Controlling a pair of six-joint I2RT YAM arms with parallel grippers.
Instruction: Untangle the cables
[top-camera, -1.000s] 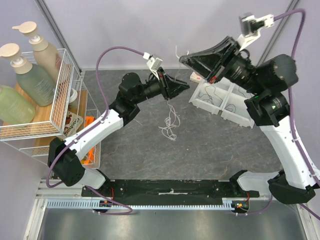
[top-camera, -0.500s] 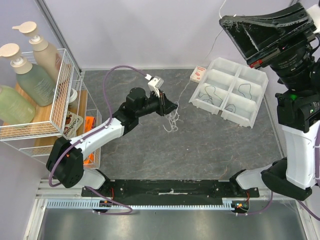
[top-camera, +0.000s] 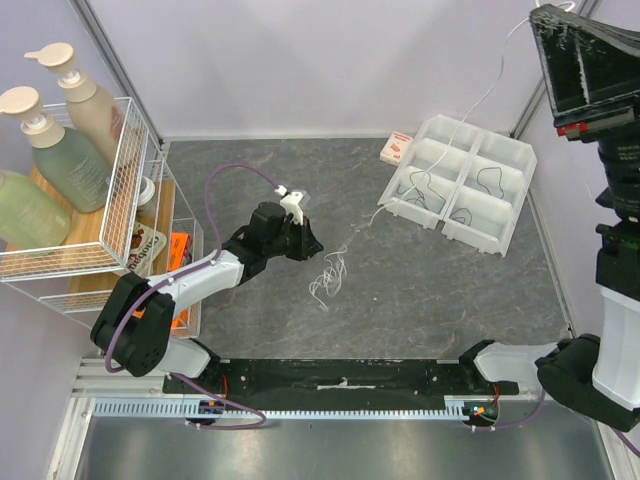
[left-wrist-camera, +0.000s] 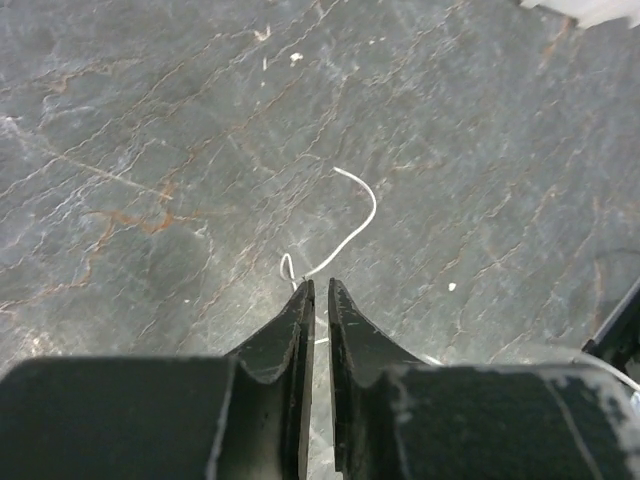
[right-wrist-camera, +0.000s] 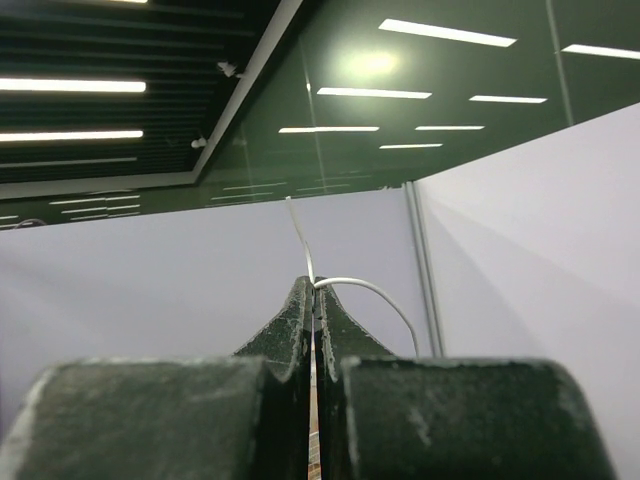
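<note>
from above: a small tangle of thin white cable (top-camera: 328, 275) lies on the dark grey stone-patterned bench (top-camera: 430, 290), a little left of its middle. the left arm's black pincer (top-camera: 306, 243) sits low, just beside the tangle on its far left side. a long white strand (top-camera: 372, 218) leaves the tangle and runs toward the bench's far right corner. there it passes over the far left part of a white plastic divided tray (top-camera: 404, 165) and rises to the right arm's black pincer (top-camera: 540, 15), which is high above that corner. thin dark cables (top-camera: 425, 185) lie curled in several tray compartments. a small red-and-white packet (top-camera: 397, 148) lies just beside the tray's far left corner. a white wire rack (top-camera: 135, 190) with pump bottles stands at the bench's left edge.

left wrist: the left pincer (left-wrist-camera: 318, 287) points down at the bench (left-wrist-camera: 150, 150), its jaws almost together with a slim slit between them. a curved piece of white cable (left-wrist-camera: 366, 222) crosses the stone, makes a tiny loop and runs into that slit. i cannot tell whether it is actually pinched.

right wrist: the right pincer (right-wrist-camera: 313, 287) points up toward a dark ceiling with strip lights and pale lilac wall panels. its jaws are clenched on the long white strand (right-wrist-camera: 372, 290), which comes out at the tips, one part going up and the other arching to the right.
</note>
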